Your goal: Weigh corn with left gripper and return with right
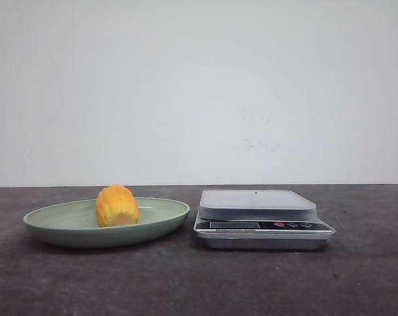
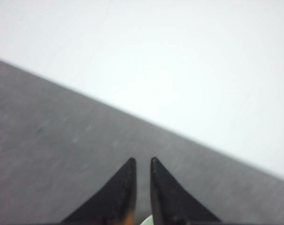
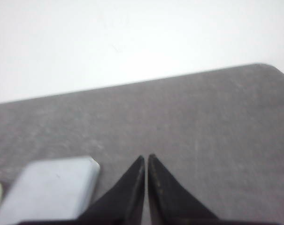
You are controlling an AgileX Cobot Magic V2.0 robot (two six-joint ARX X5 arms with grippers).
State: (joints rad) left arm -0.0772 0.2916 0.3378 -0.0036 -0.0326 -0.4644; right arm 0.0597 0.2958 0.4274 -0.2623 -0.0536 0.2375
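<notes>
The corn (image 1: 117,205), a stubby yellow-orange cob piece, stands on the pale green plate (image 1: 166,220) at the left of the dark table. A silver kitchen scale (image 1: 258,204) with an empty platform stands just right of the plate. Neither gripper shows in the front view. In the left wrist view my left gripper (image 2: 142,161) has its black fingers nearly together with a narrow gap and holds nothing. A sliver of the plate (image 2: 148,221) and an orange patch show at their base. My right gripper (image 3: 146,158) is shut and empty, high above the table.
A white wall rises behind the table's far edge. The table's rounded corner (image 3: 268,68) shows in the right wrist view. Bare dark tabletop (image 1: 199,283) lies in front of the plate and the scale.
</notes>
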